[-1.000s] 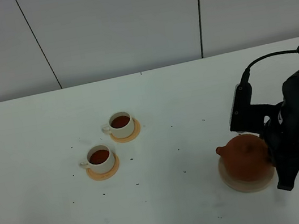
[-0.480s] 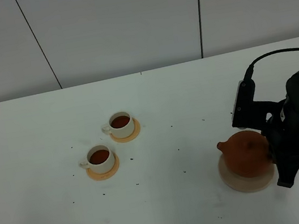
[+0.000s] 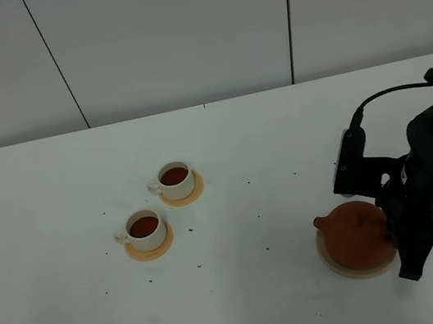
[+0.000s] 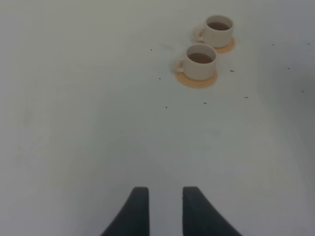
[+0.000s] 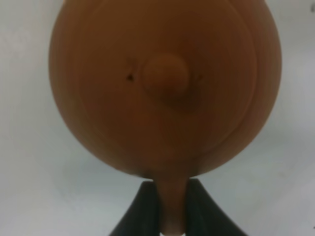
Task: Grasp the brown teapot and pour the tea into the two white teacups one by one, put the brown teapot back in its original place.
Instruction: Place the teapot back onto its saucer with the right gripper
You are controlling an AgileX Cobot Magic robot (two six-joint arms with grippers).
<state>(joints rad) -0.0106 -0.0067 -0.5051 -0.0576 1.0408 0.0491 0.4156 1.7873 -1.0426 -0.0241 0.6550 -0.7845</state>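
Observation:
The brown teapot (image 3: 352, 234) sits upright on or just over the pale tan disc, its original place (image 3: 352, 269), at the right of the table. My right gripper (image 5: 172, 216) is shut on the teapot's handle (image 5: 172, 204); the domed lid (image 5: 165, 73) fills the right wrist view. In the high view the right arm (image 3: 427, 177) hides those fingers. The two white teacups (image 3: 175, 179) (image 3: 144, 228) stand left of centre on orange coasters, each holding dark tea (image 3: 174, 175). My left gripper (image 4: 165, 211) hovers open over bare table, well short of the cups (image 4: 201, 61) (image 4: 218, 30).
Small dark specks are scattered over the white table (image 3: 249, 306) around the cups. A black cable (image 3: 388, 92) loops above the right arm. The grey wall (image 3: 179, 35) stands behind the table's far edge.
The right arm has shifted slightly down, bringing the teapot lower onto the tan disc. The cups and the left gripper have not moved.

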